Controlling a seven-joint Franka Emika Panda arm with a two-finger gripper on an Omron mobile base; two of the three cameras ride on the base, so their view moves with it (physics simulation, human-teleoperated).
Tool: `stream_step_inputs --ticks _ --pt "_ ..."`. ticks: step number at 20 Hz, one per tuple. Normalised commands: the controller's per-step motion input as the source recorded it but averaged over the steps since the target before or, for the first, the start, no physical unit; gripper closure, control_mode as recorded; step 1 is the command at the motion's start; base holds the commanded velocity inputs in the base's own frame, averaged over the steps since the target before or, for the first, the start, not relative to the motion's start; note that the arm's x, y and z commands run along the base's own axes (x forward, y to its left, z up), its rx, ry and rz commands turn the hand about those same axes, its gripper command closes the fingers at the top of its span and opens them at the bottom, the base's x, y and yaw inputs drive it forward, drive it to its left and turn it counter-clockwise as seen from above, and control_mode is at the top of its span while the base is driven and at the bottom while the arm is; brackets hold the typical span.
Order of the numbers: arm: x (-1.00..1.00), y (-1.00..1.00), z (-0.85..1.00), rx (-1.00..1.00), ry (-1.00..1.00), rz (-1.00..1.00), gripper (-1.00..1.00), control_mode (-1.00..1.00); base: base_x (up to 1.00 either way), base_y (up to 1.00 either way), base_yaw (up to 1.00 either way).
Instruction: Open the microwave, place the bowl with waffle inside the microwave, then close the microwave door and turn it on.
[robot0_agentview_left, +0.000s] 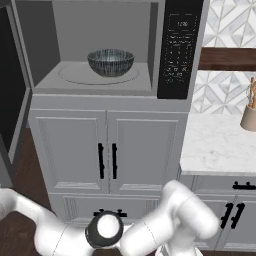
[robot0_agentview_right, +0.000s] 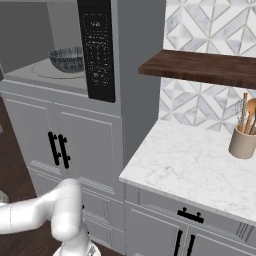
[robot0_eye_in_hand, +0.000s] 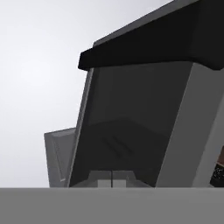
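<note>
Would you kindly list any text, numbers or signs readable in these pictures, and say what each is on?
No text can be read with certainty.
Display at the top of the microwave's keypad strip: pale digits, too blurred to read.
Keypad buttons below it: rows of tiny marks, too small to read.
Nothing legible on the bowl, the cabinets or the utensil pot.

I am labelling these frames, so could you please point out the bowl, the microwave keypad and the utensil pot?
bowl (robot0_agentview_left: 110, 62): left base view, on its streaky outer side.
microwave keypad (robot0_agentview_left: 177, 55): left base view, middle of the black strip.
utensil pot (robot0_agentview_right: 243, 142): right base view, on its tan wall.
</note>
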Motion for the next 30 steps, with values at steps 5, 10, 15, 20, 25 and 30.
stream_step_inputs --ticks 5,10,15,20,25,30 --pt "-0.1 -0.81 0.56 0.46 0.0 0.0 1.0 -1.0 0.0 0.0 0.0" --pt "-0.31 -1.0 0.52 0.57 0.0 0.0 1.0 -1.0 0.0 0.0 0.0" --pt "-0.41 -1.0 0.46 0.59 0.0 0.0 1.0 -1.0 0.0 0.0 0.0" --pt "-0.16 -1.0 0.31 0.54 0.09 0.0 1.0 -1.0 0.0 0.0 0.0" --pt "0.39 -1.0 0.03 0.47 0.22 0.0 1.0 -1.0 0.0 0.0 0.0" --pt "0.9 -1.0 0.17 0.38 0.18 0.02 1.0 -1.0 0.0 0.0 0.0"
